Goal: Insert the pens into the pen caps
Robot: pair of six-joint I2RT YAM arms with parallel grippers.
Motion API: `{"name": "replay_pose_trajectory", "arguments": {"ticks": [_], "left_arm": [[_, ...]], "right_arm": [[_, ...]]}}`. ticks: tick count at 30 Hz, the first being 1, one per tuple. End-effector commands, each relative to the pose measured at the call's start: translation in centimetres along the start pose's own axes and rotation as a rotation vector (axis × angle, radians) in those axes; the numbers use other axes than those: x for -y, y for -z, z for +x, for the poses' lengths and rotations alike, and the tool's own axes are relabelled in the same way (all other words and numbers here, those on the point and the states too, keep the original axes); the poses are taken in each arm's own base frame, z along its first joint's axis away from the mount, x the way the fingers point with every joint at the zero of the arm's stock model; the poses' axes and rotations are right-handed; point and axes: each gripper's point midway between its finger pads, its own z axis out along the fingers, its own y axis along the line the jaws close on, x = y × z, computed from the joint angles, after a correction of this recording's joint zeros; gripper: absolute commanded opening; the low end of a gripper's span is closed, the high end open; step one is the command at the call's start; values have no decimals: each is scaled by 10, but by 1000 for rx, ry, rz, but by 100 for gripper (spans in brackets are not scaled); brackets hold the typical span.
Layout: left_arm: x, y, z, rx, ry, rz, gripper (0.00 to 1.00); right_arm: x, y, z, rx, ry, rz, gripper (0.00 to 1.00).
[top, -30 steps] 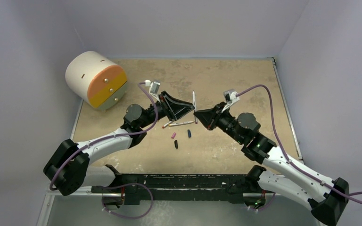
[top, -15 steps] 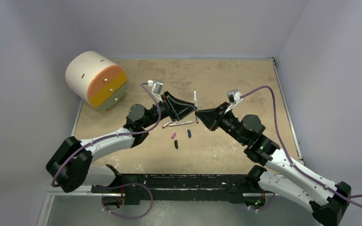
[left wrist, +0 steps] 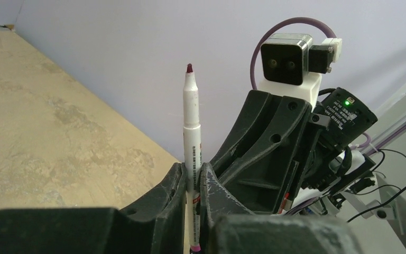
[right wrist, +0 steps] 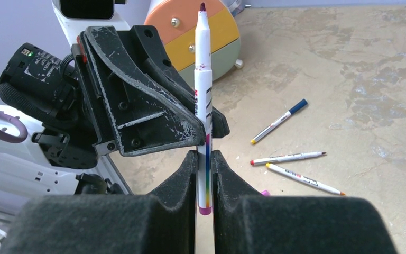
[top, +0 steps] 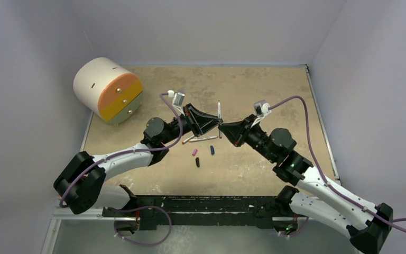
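One white pen [top: 219, 109] stands upright in mid-air over the table's middle, dark red tip up and magenta end down. My left gripper [top: 219, 122] and right gripper [top: 223, 128] meet at it from either side, and both are shut on its lower barrel. The left wrist view shows the pen [left wrist: 192, 116] pinched in the left gripper [left wrist: 193, 172]. The right wrist view shows it [right wrist: 203, 79] in the right gripper [right wrist: 205, 159]. Three more pens [right wrist: 288, 157] lie on the table; one has a dark blue end [right wrist: 297, 106]. Pink [top: 194, 152], dark blue [top: 212, 150] and black [top: 197, 162] caps lie below the grippers.
A large white drum with an orange and yellow face [top: 107, 90] lies at the back left. The tan table [top: 275, 90] is walled by lilac panels. A black rail [top: 201, 203] runs along the near edge between the arm bases.
Both arms have shifted very slightly to the right, carrying the upright pen with them. The left gripper has closed on it; the right gripper stays closed on it. The caps and loose pens have not moved.
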Motion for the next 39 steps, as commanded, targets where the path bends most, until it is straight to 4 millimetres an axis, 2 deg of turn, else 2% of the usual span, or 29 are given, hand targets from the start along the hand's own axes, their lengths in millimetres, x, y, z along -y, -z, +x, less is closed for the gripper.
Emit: {"name": "replay_pose_trajectory", "arguments": {"ticks": [1,5,6,10,13,16,18,19,21,24,28,31,35,39], "left_arm": [[24,-12,-27,79,-45,81,0],[26,-13,-25,73,-42,95,0],[26,-12,-24,68,-43,97,0],[15,-9,-19,17,-115,25,0],[-7,1,-24,-29,-243,-140,0],[-29,17,-34,-83,-386,-314,0],[-40,26,-42,-123,-455,-408,0],[-46,33,-38,-168,-470,-448,0],[-49,39,-40,-196,-508,-483,0],[-54,50,-42,-223,-539,-533,0],[-76,78,-48,-259,-579,-697,0],[-84,95,-49,-274,-574,-750,0],[-85,104,-48,-278,-560,-765,0],[-86,109,-47,-279,-554,-778,0]], "right_arm": [[-15,0,-13,35,19,-65,0],[-13,0,-9,28,15,-63,0],[-12,1,-9,28,14,-60,5],[-4,5,-2,2,10,-18,40],[10,8,18,-74,32,33,50],[33,10,46,-165,44,119,51],[57,11,79,-287,43,222,51],[67,10,91,-332,46,266,52],[86,6,109,-405,70,344,53],[101,-2,136,-502,72,404,54],[112,-18,154,-578,89,449,55],[116,-31,164,-624,104,466,54],[120,-42,175,-662,121,477,49],[128,-45,190,-706,128,503,47]]}}
